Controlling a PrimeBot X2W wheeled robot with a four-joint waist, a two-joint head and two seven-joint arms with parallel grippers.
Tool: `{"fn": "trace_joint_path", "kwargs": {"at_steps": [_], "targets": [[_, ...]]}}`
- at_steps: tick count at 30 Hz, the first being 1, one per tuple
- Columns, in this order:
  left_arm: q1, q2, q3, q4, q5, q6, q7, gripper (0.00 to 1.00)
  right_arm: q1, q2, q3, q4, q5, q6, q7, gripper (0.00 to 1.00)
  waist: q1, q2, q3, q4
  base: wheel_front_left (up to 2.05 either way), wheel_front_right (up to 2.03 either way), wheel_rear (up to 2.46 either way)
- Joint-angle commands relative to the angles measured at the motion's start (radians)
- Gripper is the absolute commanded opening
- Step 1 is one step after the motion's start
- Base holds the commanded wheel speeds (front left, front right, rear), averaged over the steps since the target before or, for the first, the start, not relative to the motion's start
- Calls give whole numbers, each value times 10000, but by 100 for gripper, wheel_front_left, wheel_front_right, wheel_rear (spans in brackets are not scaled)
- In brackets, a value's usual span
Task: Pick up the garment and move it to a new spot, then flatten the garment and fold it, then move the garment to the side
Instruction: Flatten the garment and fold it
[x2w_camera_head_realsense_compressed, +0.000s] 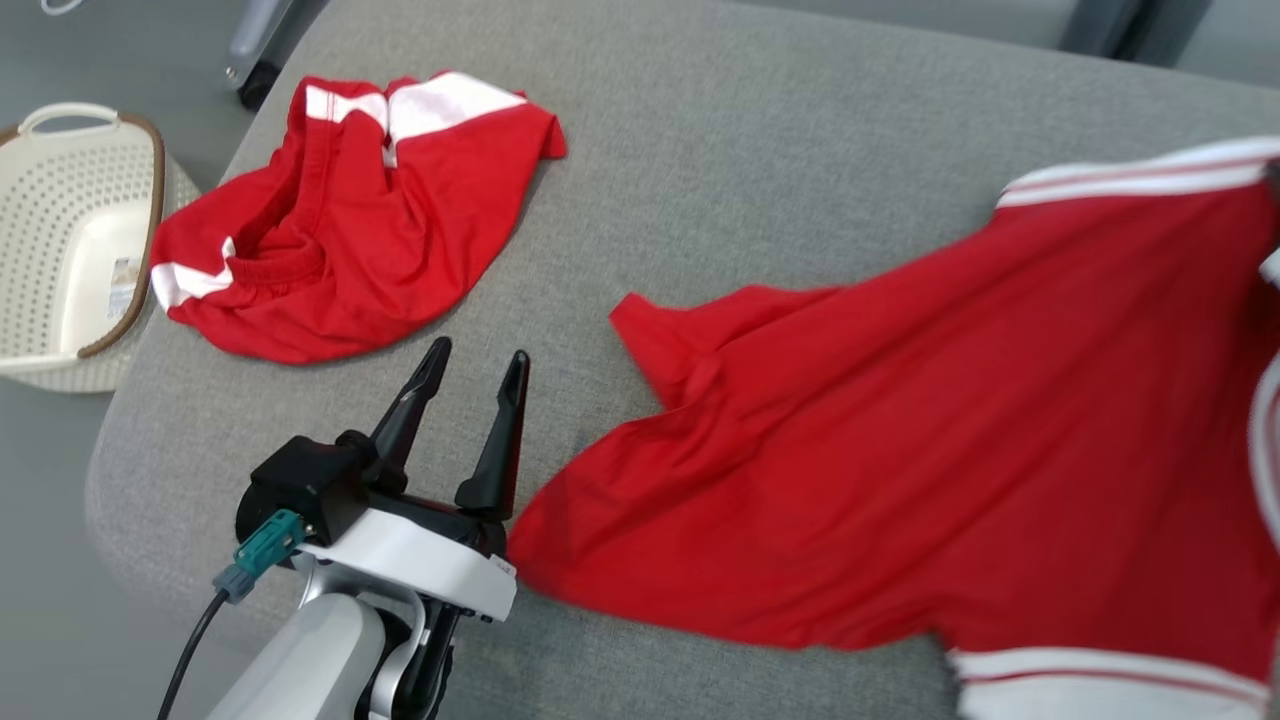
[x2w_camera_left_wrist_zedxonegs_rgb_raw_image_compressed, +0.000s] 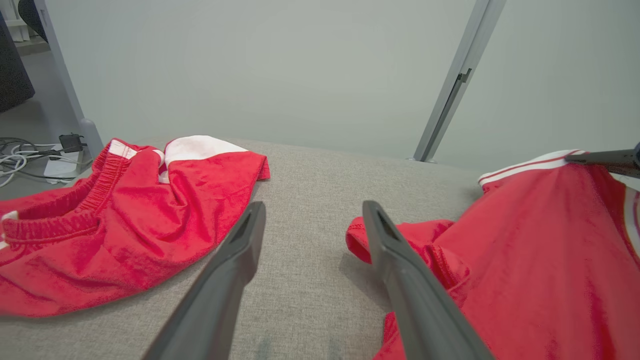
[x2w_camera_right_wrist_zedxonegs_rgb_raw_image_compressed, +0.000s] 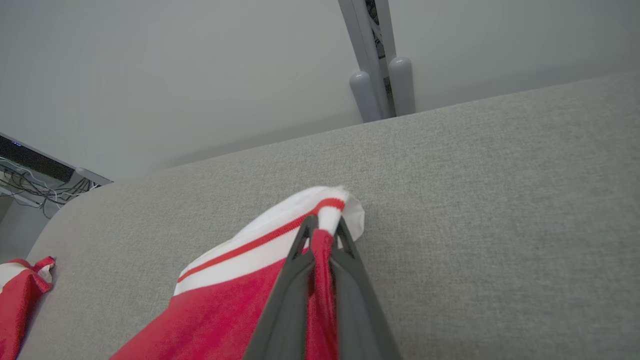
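Right hand (x2w_camera_right_wrist_zedxonegs_rgb_raw_image_compressed: 322, 223) pinches the red jersey shirt (x2w_camera_head_realsense_compressed: 900, 430) by its white-striped hem only; thin bite, could slip on the lift. Left hand (x2w_camera_head_realsense_compressed: 478, 362) spread, idle.

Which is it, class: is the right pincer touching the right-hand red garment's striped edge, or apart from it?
Touching. The right wrist view shows the right pincer shut on the right-hand red garment at its striped edge.

Two pieces on the padded surface (x2w_camera_head_realsense_compressed: 750, 150), basket (x2w_camera_head_realsense_compressed: 45, 180) off its left edge
The garment (x2w_camera_head_realsense_compressed: 900, 450) lies right, second garment (x2w_camera_head_realsense_compressed: 350, 220) rear left, left gripper (x2w_camera_head_realsense_compressed: 480, 352) between them in front
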Motion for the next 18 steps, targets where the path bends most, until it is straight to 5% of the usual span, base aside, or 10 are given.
{"fn": "trace_joint_path", "kwargs": {"at_steps": [1, 14, 16, 17, 18], "targets": [[-215, -49, 49, -54, 101, -62, -80, 100, -480, -275, -126, 14, -151, 20, -128, 0, 0, 0, 558, 389, 0, 0, 0], [-402, -505, 197, 128, 456, -320, -164, 100, -2365, -1193, -266, 1349, -646, 20, -917, 0, 0, 0, 1012, 624, 0, 0, 0], [-376, -497, 271, 194, 476, -347, -168, 100, -2389, -1144, -164, 1583, -524, 20, -1102, 60, 0, 0, 858, 461, 0, 0, 0], [-357, -492, 291, 223, 492, -373, -162, 100, -2308, -1082, -106, 1667, -466, 20, -1228, 100, 0, 0, 746, 365, 0, 0, 0], [-323, -465, 327, 269, 507, -378, -163, 100, -2166, -962, -1, 1738, -404, 20, -1366, 100, 0, 0, 597, 250, 0, 0, 0]]}}
